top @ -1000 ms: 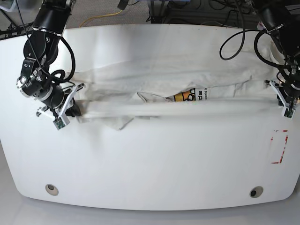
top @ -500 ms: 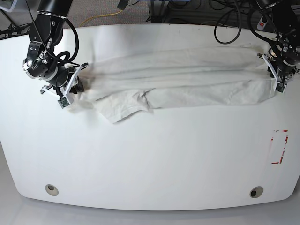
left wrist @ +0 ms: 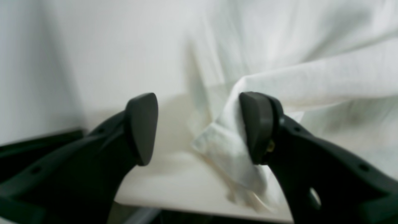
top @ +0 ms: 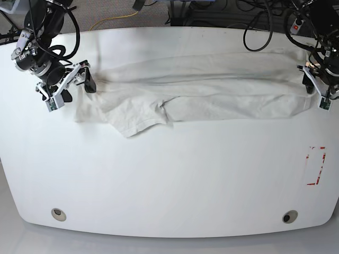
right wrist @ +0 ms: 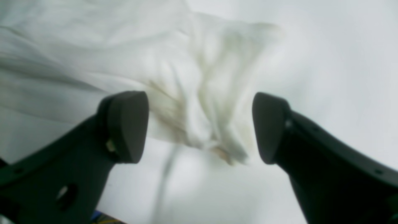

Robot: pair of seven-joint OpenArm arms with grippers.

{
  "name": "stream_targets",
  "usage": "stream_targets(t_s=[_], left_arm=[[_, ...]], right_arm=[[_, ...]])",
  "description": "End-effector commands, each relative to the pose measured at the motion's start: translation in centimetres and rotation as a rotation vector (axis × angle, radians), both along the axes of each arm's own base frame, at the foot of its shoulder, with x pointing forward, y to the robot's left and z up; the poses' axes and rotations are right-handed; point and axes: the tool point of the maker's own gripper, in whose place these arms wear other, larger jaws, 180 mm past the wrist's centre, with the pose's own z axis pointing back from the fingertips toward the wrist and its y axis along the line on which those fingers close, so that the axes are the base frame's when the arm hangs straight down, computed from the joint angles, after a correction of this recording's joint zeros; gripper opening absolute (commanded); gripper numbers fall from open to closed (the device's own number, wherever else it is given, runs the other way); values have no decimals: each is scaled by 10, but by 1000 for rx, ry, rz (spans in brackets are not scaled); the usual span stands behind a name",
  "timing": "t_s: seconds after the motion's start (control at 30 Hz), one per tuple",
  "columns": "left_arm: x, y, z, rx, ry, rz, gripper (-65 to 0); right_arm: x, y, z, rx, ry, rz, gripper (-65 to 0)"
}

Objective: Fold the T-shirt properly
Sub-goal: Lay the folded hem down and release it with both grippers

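Note:
The off-white T-shirt (top: 201, 92) lies as a long folded band across the far half of the white table (top: 169, 180), with one sleeve flap (top: 140, 119) sticking out toward the front. No graphic shows. My right gripper (top: 78, 87) stands open at the band's left end; in the right wrist view a bunched shirt corner (right wrist: 205, 93) lies just beyond its spread fingers (right wrist: 124, 127). My left gripper (top: 316, 91) is open at the band's right end. There a loose shirt corner (left wrist: 230, 146) rests against one finger pad (left wrist: 256, 127), unpinched.
A red taped rectangle (top: 316, 165) marks the table's right side. Two round holes (top: 59, 214) (top: 289, 216) sit near the front edge. Cables (top: 265, 32) hang behind the far edge, and the table edge (left wrist: 186, 205) runs just below the left gripper.
Both grippers carried the shirt's near edge to the far side, folding it over and hiding the graphic. Both then opened, let go of the cloth, and drew slightly outward.

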Motion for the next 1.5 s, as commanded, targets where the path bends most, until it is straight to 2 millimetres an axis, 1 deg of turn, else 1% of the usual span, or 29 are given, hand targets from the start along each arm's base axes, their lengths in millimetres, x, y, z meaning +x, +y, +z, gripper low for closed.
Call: stream_targets(t_s=[0.0, 0.03, 0.13, 0.23, 0.3, 0.37, 0.43, 0.5, 0.53, 0.6, 0.7, 0.73, 0.83, 0.93, 1.0, 1.07, 1.13, 1.23, 1.3, 1.4, 1.47], left_arm=[[10, -8, 16, -49, -80, -31, -271], [11, -11, 17, -68, -91, -37, -271], [14, -16, 17, -95, -102, -50, -271], [12, -24, 9, -128, -96, -39, -271], [7, -26, 2, -144, -75, -17, -271], [6, -26, 0, -150, -70, -10, -271], [6, -28, -3, -157, -64, -9, -271], [4, -28, -13, -170, -37, -3, -271], [3, -29, -18, -172, -22, -5, -271], [-3, -27, -40, -176, 48, 8, -271], [-14, -19, -64, -192, 120, 41, -271], [-16, -18, -71, -202, 136, 46, -271], [-19, -11, -83, -228, 144, 52, -271], [-23, -5, -95, -250, 165, 57, -271], [-24, -2, -98, -244, 187, 45, -271], [-21, -2, -96, -227, 196, 20, -271], [-17, -3, -90, -218, 178, 10, -271], [-2, -10, -62, -245, 77, -12, -269], [4, -8, -39, -274, -1, -4, -267], [0, 3, -16, -316, -59, 46, -265], [-1, 8, -8, -355, -85, 72, -250]], right_arm=[[14, 10, 21, 54, -84, 22, -181], [17, 15, 23, 69, -92, 33, -189], [31, 44, 25, 96, -113, 95, -241], [42, 60, 27, 89, -124, 127, -287], [48, 73, 21, 75, -111, 143, -322], [52, 83, 13, 50, -91, 158, -352], [57, 87, 5, 11, -70, 160, -384], [61, 89, -4, -28, -41, 157, -414], [61, 88, -7, -44, -32, 152, -423], [60, 81, -16, -94, -1, 135, -444], [57, 74, -27, -121, 31, 124, -445], [54, 65, -32, -136, 46, 115, -445], [42, 43, -47, -150, 85, 92, -445], [30, 25, -59, -176, 118, 90, -445], [25, 15, -62, -191, 125, 89, -445], [19, 7, -67, -198, 133, 88, -447], [15, 2, -70, -203, 141, 88, -447], [12, 1, -72, -205, 146, 88, -447], [12, 3, -72, -201, 145, 88, -447], [12, 4, -72, -198, 145, 88, -447], [12, 4, -73, -198, 147, 88, -447]])
